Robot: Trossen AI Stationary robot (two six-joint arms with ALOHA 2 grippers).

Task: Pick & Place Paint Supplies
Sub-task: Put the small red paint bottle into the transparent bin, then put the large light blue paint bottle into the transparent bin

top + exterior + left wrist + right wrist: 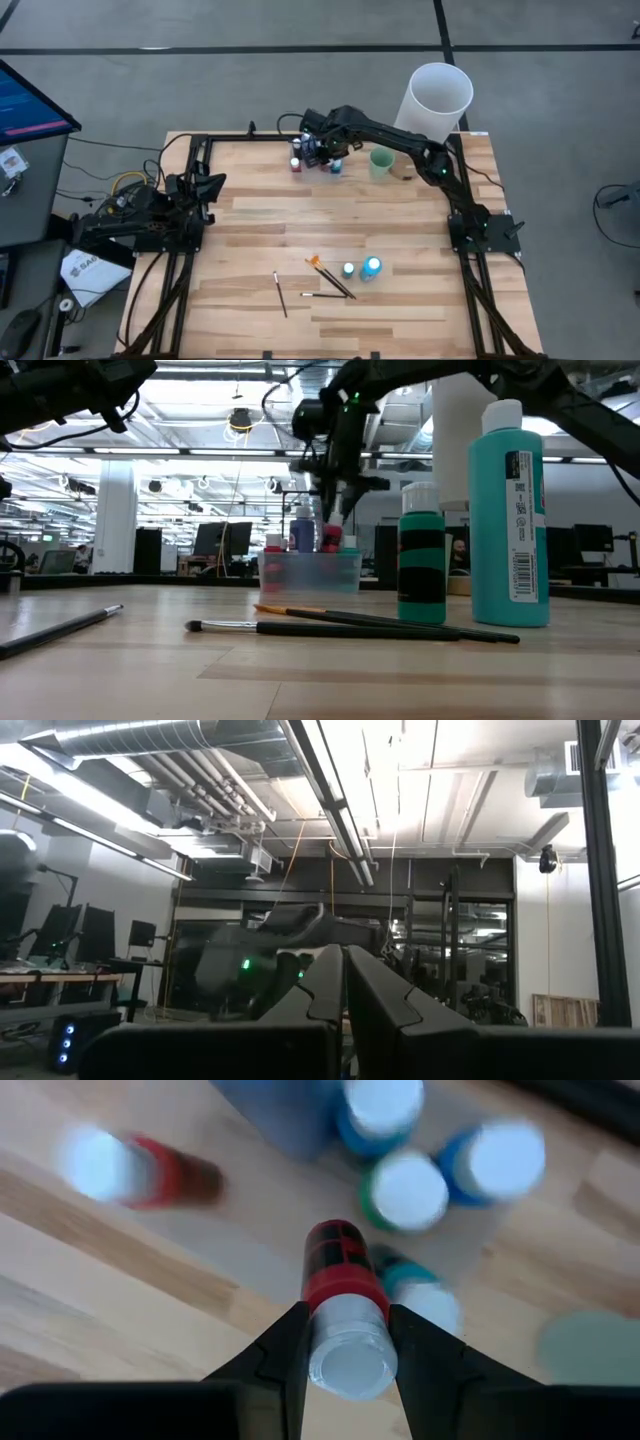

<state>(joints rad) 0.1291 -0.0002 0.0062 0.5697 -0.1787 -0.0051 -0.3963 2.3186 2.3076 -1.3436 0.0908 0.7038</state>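
Brushes [340, 626] and two teal bottles [508, 510] are lying near on the counter [400, 310], awaiting collection, as the right pincer [345, 1345] is pinching a red bottle [343, 1305] above the far cluster of bottles [315, 160]; the left pincer [345, 990] is resting pressed together at left.
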